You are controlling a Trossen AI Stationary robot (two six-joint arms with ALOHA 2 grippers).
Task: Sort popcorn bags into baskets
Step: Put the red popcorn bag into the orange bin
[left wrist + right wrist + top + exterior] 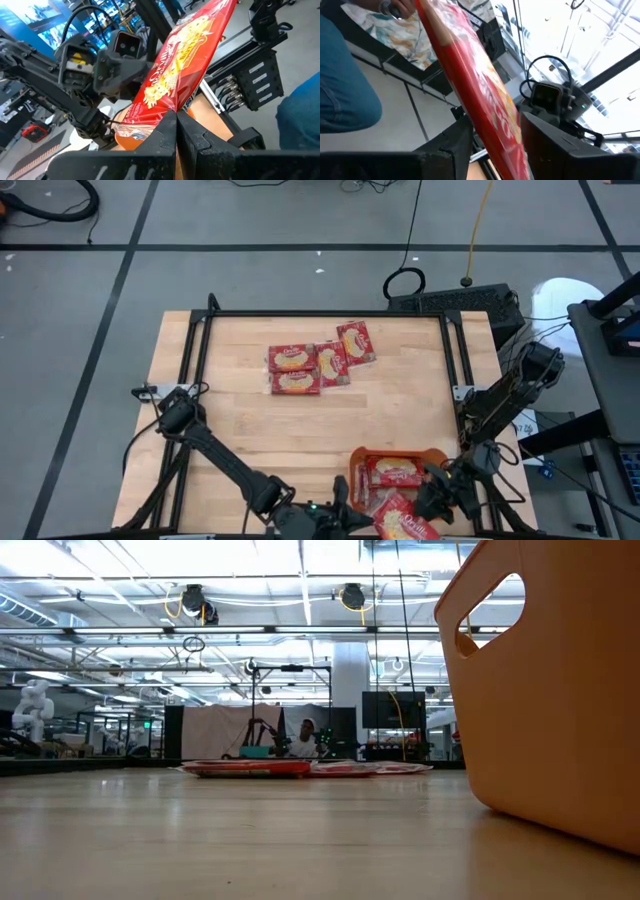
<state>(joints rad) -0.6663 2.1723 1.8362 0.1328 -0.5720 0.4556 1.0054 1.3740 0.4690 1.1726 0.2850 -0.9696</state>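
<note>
A red popcorn bag (185,55) with a yellow label is held up at the table's near right, by the orange basket (440,457); both grippers are on it. My left gripper (176,114) is shut on one end of it. My right gripper (495,135) has the same bag (470,65) between its fingers. The basket (560,690) holds more bags (395,472), one lying flat and others on edge along its left side. Several popcorn bags (320,360) lie flat on the table at the far middle. My left gripper pinches the bag's edge (172,102) at one end between its two fingertips. The bag stretches away from the fingers, lifted clear above the basket. My right gripper has the bag's two flat faces (492,120) between its fingers, one finger on each face. The bag runs slanting up past them, clear of the table.
A black frame (320,314) runs around the tabletop. A person's leg in blue cloth (340,95) shows just beyond the table's near right corner. Bare wood lies between the far cluster and the basket.
</note>
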